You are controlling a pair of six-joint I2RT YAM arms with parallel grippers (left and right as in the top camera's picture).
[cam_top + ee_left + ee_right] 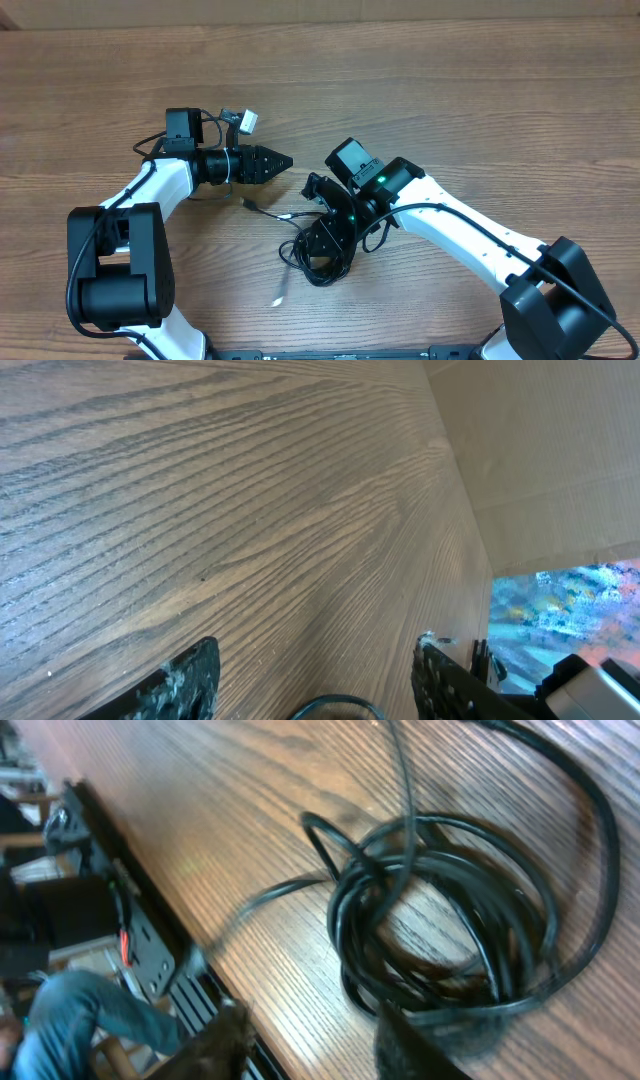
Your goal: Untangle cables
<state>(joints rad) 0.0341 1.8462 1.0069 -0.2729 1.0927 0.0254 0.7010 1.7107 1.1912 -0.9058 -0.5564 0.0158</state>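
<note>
The cables (348, 930) lie in a loose coil on the table (450, 90), beneath our right arm. They look light, limp and slick, so we would take one outer strand or a plug end. Our right fingers (425, 1055) stand apart at the coil's edge, pinching nothing. Our left fingers (190, 680) are spread and empty.

The cables (440, 920) are black. The table (450, 80) is warm brown wood with darker wavy grain lines. The left arm (165, 182) and right arm (450, 225) are white with black joints; 2 green lights (380, 181) glow on the right one.
</note>
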